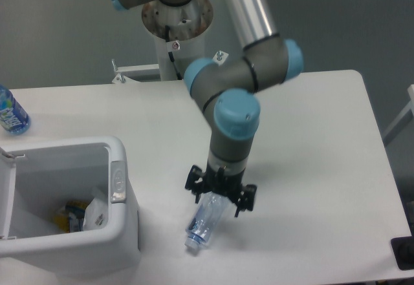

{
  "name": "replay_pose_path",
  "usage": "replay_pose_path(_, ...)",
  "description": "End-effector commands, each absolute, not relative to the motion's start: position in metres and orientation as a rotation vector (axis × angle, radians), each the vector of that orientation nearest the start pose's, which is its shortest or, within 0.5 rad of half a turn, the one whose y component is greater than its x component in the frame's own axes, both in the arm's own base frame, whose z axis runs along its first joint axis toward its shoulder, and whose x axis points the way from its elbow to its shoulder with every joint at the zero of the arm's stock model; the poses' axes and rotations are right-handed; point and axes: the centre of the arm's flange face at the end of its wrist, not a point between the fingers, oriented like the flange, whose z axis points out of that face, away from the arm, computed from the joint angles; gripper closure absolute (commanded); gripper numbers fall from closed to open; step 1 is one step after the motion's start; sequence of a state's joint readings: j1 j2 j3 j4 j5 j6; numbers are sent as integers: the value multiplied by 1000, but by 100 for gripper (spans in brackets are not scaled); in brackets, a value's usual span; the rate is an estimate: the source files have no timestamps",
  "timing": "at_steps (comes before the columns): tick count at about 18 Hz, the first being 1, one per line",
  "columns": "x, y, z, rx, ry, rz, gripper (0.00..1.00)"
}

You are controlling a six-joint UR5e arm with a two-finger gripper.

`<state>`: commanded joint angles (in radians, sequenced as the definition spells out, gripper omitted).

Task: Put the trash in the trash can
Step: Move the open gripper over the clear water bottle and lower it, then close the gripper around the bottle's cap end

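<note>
The clear bottle (206, 223) lies on the bench (310, 168), not yet held, below the open gripper (220, 198). An end grasp may let it swing or slip before reaching the trash can (123, 233), left.

white table (323, 136); grey floor (52, 26) behind

White table (323, 136), rounded corner at far right. Blue-labelled water bottle (11, 112) at far left edge, partly cut off by frame. Yellow item (66, 215) inside bin, partly hidden, identity unclear. Dark object (404, 253) at lower right table edge. Grey floor (58, 33) beyond.
</note>
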<state>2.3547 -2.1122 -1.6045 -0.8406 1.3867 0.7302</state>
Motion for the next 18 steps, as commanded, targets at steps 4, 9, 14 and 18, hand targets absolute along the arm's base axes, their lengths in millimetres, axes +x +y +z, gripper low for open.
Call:
replay_pose_path(4,-359,583,215,-2899,-50,-32,0)
replay_pose_path(9,-364,587,198,-2905,-46,-32,0)
replay_pose_path(14,-359,589,189,-2916,-40,-49,0)
replay_pose_path(18,-360,590,183,-2921,-41,-57,0)
